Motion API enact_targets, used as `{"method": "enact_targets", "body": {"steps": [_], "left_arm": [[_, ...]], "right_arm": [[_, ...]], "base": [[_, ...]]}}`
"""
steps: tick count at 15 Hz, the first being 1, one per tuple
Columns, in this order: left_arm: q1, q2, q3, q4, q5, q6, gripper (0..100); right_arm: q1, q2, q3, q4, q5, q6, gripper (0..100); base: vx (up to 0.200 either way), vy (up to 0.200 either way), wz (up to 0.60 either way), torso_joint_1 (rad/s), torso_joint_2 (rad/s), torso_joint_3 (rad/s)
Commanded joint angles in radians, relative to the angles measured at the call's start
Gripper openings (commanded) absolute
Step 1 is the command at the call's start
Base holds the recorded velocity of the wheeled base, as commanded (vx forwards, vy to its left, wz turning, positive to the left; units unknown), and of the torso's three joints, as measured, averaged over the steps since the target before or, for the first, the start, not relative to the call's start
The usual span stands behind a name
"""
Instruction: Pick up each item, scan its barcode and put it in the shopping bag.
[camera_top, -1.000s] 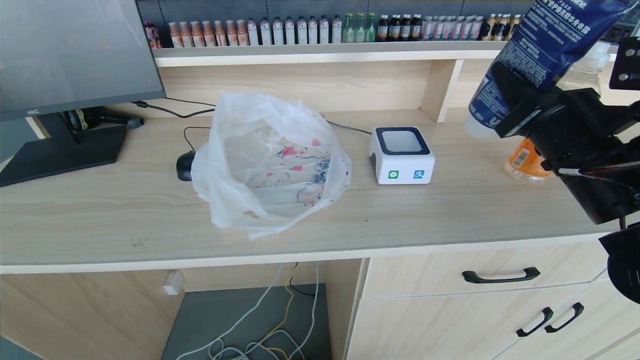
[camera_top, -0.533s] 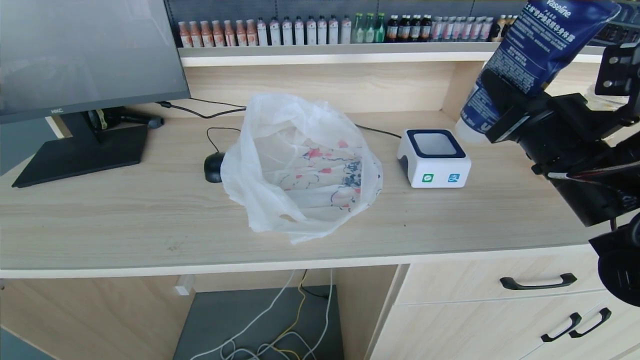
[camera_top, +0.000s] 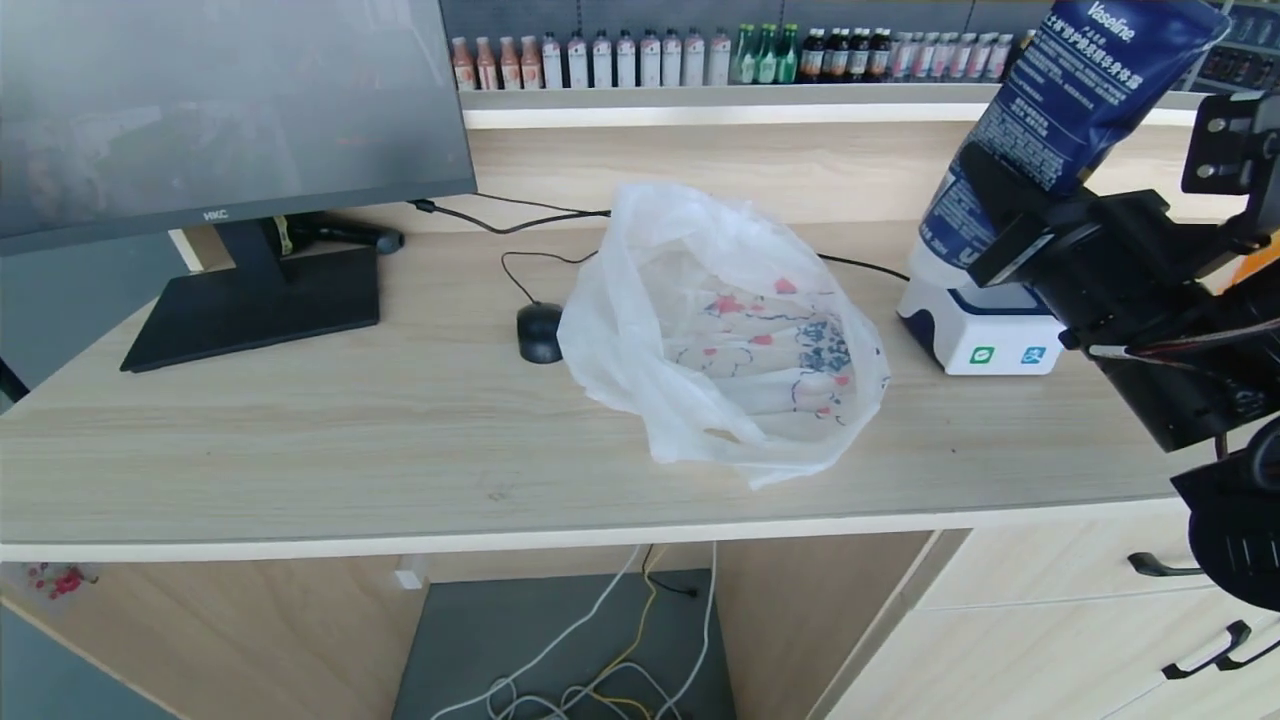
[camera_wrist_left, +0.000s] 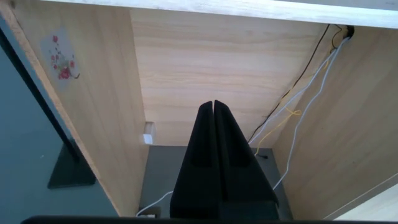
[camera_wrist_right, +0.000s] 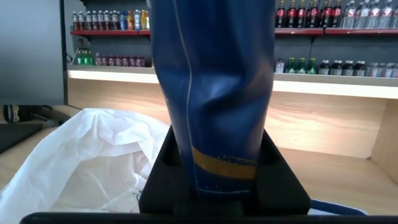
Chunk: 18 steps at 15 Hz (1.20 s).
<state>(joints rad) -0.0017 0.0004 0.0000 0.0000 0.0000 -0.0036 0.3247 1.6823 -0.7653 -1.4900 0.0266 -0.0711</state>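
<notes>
Nearest, below the counter's edge: left gripper (camera_wrist_left: 213, 109), fingers pressed flat together with nothing between them, facing the wooden panel (camera_wrist_left: 205, 68) under the desk, with loose cables (camera_wrist_left: 298, 106) hanging beside it. Up on the right, above the counter (camera_top: 300, 440): right gripper (camera_top: 1005, 215) clamped across the lower part of a blue tube (camera_top: 1085, 90), tube tilted with its flat sealed end high and its white cap end low. Under that cap end: the white scanner (camera_top: 985, 335), dark-rimmed window facing up and partly hidden by the tube; contact between cap and scanner impossible to tell. Just beside the scanner, toward the left: the shopping bag (camera_top: 720, 330), thin white plastic, slumped on the counter with its mouth open, red and blue print showing through. Against the bag's left side: a black mouse (camera_top: 540, 332) on its cord. Further left: a dark monitor (camera_top: 220, 100) on a flat black stand. Farthest back, beyond the raised ledge: a shelf lined with bottles (camera_top: 700, 60).
</notes>
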Motion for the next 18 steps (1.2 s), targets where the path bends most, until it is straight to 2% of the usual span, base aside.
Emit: {"method": "enact_targets", "body": {"steps": [1, 8, 10, 15, 18], "left_arm": [[0.000, 0.000, 0.000, 0.000, 0.000, 0.001, 0], [0.000, 0.000, 0.000, 0.000, 0.000, 0.002, 0], [0.000, 0.000, 0.000, 0.000, 0.000, 0.002, 0], [0.000, 0.000, 0.000, 0.000, 0.000, 0.002, 0], [0.000, 0.000, 0.000, 0.000, 0.000, 0.002, 0]], "right_arm": [[0.001, 0.004, 0.000, 0.001, 0.001, -0.001, 0], [0.005, 0.013, -0.002, -0.001, 0.015, -0.001, 0], [0.030, 0.011, -0.002, -0.001, 0.026, -0.004, 0], [0.066, 0.092, -0.089, 0.043, 0.061, -0.009, 0], [0.128, 0.088, -0.230, 0.266, 0.062, 0.002, 0]], "base": [[0.000, 0.200, 0.00, 0.002, 0.00, 0.002], [0.000, 0.000, 0.00, 0.000, 0.00, 0.000], [0.000, 0.000, 0.00, 0.000, 0.00, 0.000], [0.000, 0.000, 0.00, 0.000, 0.00, 0.000], [0.000, 0.000, 0.00, 0.000, 0.00, 0.000]]}}
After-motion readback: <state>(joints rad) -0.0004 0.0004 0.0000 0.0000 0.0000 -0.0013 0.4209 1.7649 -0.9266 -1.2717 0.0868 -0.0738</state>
